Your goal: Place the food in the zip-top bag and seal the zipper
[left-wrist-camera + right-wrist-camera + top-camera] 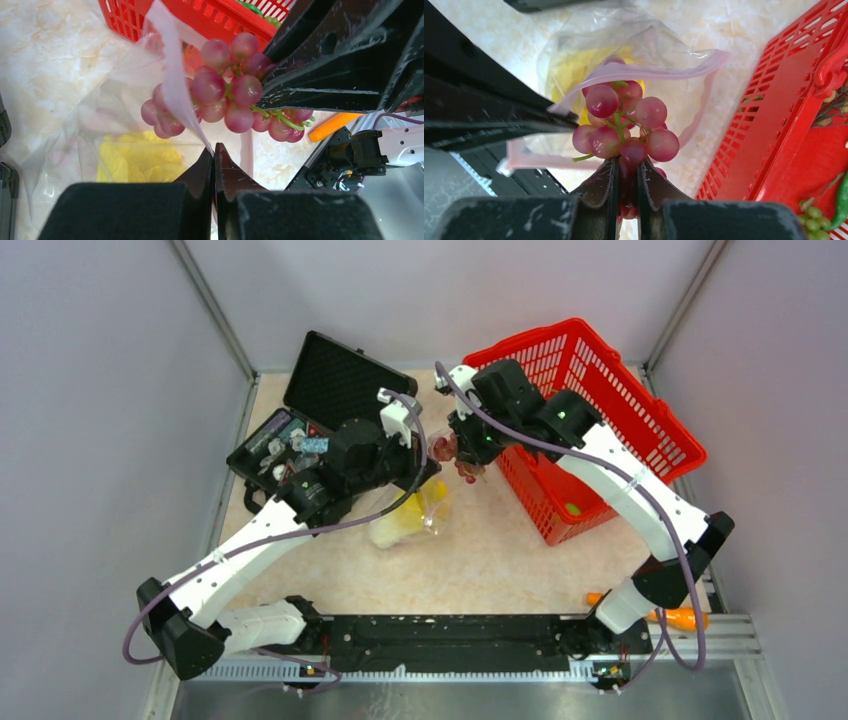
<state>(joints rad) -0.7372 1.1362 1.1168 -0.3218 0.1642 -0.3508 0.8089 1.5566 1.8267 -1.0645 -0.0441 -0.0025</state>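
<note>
Fingers of the right gripper [626, 167] were clamped on the lower part of the red-purple grapes [624, 125], with most of the bunch sticking out past the fingertips. Just beyond the bunch the zip-top bag [574, 55] gaped open, its zipper [659, 70] looping around behind the grapes — the fruit sat at the mouth, and I could not tell whether any of it was inside. The left gripper [214, 155] was closed tight on that pink strip, pinching one side of the mouth right at its fingertips and holding it lifted above the table [40, 50]. Past those tips, down in the bag, lay the yellow leafy bunch [132, 160]. Off to one side of the right gripper stood the red basket [784, 125], with green grapes [813, 220] in it. A black case [340, 380] lay open beyond the left arm.
</note>
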